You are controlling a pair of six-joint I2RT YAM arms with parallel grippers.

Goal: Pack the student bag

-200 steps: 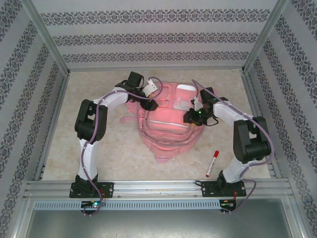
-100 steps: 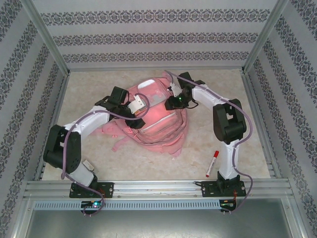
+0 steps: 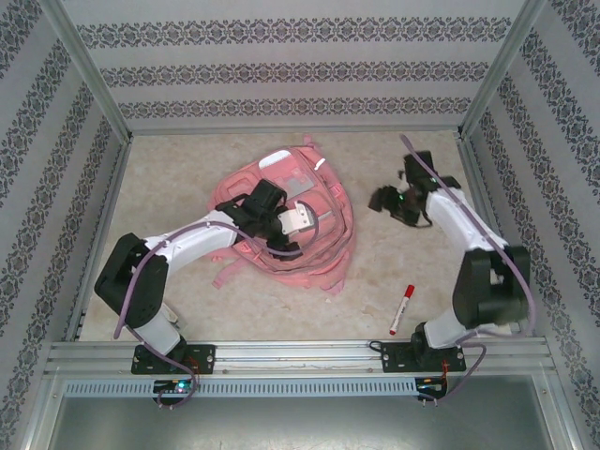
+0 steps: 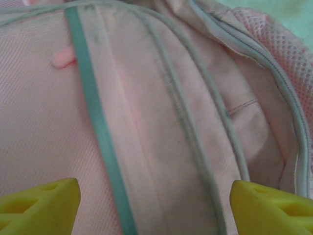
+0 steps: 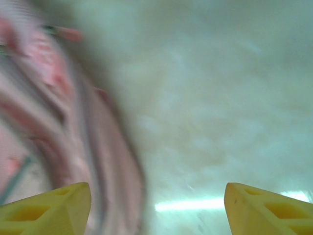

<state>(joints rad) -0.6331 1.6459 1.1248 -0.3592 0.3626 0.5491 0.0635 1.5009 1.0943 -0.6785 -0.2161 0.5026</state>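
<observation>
The student bag (image 3: 321, 258) lies flat mid-table (image 3: 178, 169), a little toward the far edge.
The left gripper (image 3: 302, 217) is over its pink front with jaws wide apart and empty. The right gripper (image 3: 384, 200), jaws likewise apart and empty, hangs just beside the bag's right side. A red marker (image 3: 402, 309) lies near the near-right corner.

There is one pink student bag (image 3: 330, 242) on the counter (image 3: 187, 169). There is one pen (image 3: 402, 308) with a red cap. There are two robot arms, the left arm (image 3: 183, 246) and the right arm (image 3: 459, 220).
</observation>
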